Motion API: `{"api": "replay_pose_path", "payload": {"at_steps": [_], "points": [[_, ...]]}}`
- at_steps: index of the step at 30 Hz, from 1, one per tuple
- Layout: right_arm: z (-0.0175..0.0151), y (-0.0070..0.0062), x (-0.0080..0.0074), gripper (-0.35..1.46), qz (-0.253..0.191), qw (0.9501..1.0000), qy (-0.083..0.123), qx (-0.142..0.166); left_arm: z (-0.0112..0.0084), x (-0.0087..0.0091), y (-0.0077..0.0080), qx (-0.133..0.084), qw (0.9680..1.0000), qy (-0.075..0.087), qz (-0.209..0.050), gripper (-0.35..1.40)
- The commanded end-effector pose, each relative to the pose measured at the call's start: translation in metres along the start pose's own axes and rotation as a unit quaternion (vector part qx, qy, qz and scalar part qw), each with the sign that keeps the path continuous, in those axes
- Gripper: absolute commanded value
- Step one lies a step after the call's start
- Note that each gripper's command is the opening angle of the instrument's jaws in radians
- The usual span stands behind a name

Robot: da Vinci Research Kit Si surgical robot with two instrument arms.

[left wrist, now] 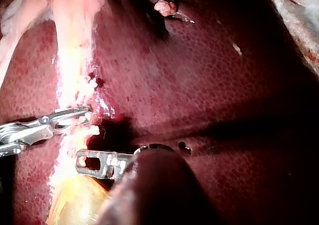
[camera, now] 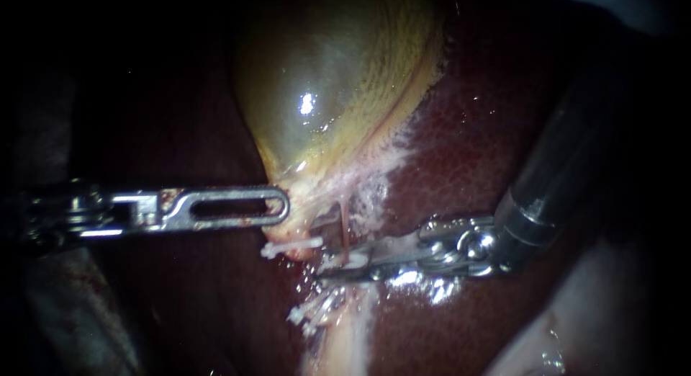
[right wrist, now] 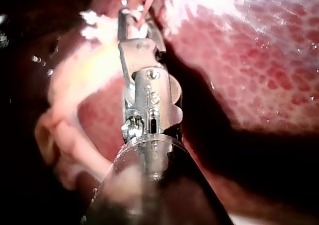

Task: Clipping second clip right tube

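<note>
Right tube (camera: 345, 228): thin pink strand, ran down from the gallbladder's neck beside the pale fringe at the liver's edge, lower end dropping between the jaws of the right instrument (camera: 331, 268). Those jaws stood apart, one on each side of the strand. Whether either touched it could not be made out, glare there.

Right wrist view alone showed the strand (right wrist: 143, 11) from behind the instrument (right wrist: 135, 18), rising out from between the jaws. Left wrist view did not show the tube; it gave the right instrument (left wrist: 88, 122) side-on, a gap between the jaws, tips against the pale band.

White clip (camera: 291, 245) lay crosswise just beside the tube, under the tip of the left instrument (camera: 282, 205); seen in the endoscope and the left wrist view.

Left instrument's jaws closed on the neck of the gallbladder (camera: 324, 81). Its own wrist view showed the slotted jaw (left wrist: 80, 161) across the pale band and dark red liver.

Liver (camera: 468, 153) dark red, mottled, all around; lobule pattern clearest in the wrist views (left wrist: 199, 75) (right wrist: 259, 60).
</note>
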Motion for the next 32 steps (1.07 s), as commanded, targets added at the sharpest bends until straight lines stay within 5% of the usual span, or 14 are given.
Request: {"api": "replay_pose_path", "payload": {"at_steps": [1, 8, 32], "points": [[0.0, 0.0, 0.0, -0.2, 0.0, 1.0, 0.0, 0.0, 0.0, 0.0, 0.0, 0.0, 1.0, 0.0, 0.0, -0.35], [0.0, 0.0, 0.0, -0.34, 0.0, 1.0, 0.0, 0.0, 0.0001, 0.0, 0.0, 0.0, 1.0, 0.0, 0.0, -0.35], [0.0001, 0.0001, 0.0, -0.34, 0.0, 1.0, 0.0, 0.0, 0.0002, 0.0, 0.0, 0.0, 1.0, 0.0, 0.0, -0.35]]}}
